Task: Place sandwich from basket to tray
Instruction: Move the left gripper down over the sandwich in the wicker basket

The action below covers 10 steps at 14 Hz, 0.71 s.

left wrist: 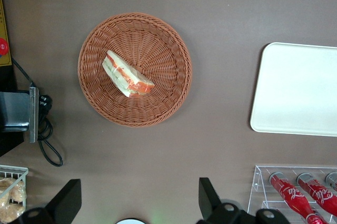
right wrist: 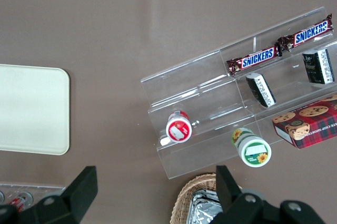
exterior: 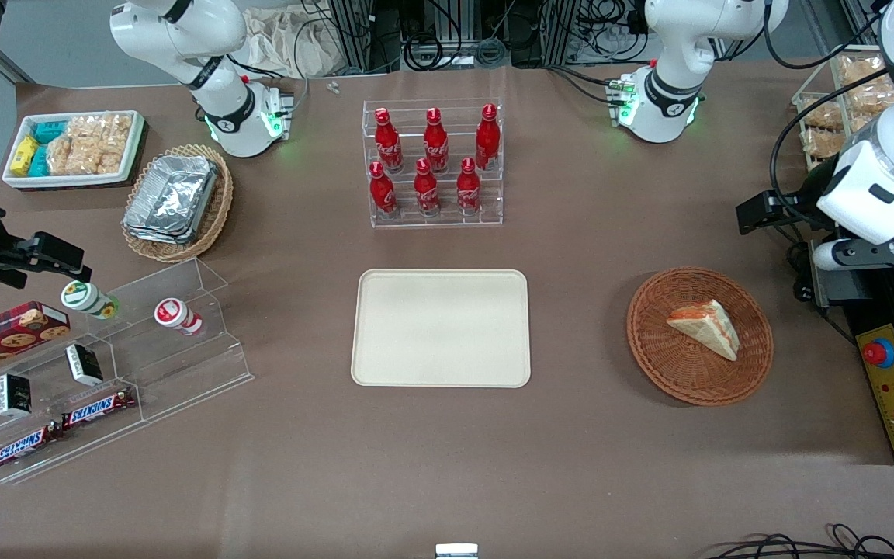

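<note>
The sandwich (exterior: 705, 328) (left wrist: 128, 74), a white bread wedge with orange and green filling, lies in the round reddish-brown basket (exterior: 649, 341) (left wrist: 168, 50). The cream tray (exterior: 441, 328) (left wrist: 297, 89) (right wrist: 29, 108) sits bare at mid-table, beside the basket toward the parked arm's end. My gripper (exterior: 773, 211) (left wrist: 138, 200) hovers high over the table, farther from the front camera than the basket and toward the working arm's end. It is open with its black fingers (left wrist: 208, 197) wide apart, and only tablecloth shows between them.
A clear rack of red bottles (exterior: 435, 163) (left wrist: 297, 192) stands farther from the front camera than the tray. A yellow control box (exterior: 893, 380) borders the basket at the working arm's end. A snack stand (exterior: 105, 365), foil trays (exterior: 179, 202) and a white bin (exterior: 71, 147) lie toward the parked arm's end.
</note>
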Motion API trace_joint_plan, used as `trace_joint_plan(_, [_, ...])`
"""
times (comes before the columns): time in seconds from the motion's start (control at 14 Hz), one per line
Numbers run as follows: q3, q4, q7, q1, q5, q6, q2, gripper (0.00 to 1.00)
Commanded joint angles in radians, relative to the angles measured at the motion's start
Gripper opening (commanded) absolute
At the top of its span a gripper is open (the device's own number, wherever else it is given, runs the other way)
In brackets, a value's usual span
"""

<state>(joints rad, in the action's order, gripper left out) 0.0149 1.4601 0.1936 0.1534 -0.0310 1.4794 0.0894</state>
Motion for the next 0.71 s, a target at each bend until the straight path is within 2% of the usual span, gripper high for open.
trace_joint_plan(0.0, [0.002,0.02,0.023,0.012,0.052,0.002,-0.022,1.0])
trace_joint_plan(0.21, [-0.006,0.019,0.098,0.011,0.062,0.007,-0.008,1.0])
trace_joint_plan(0.36, [-0.001,0.043,0.27,0.002,0.054,0.04,0.018,1.0])
trace_joint_plan(0.5, [0.003,0.178,0.497,-0.003,0.057,0.164,0.004,1.0])
trace_joint_plan(0.64, [0.004,0.311,0.62,-0.031,0.063,0.298,0.007,1.0])
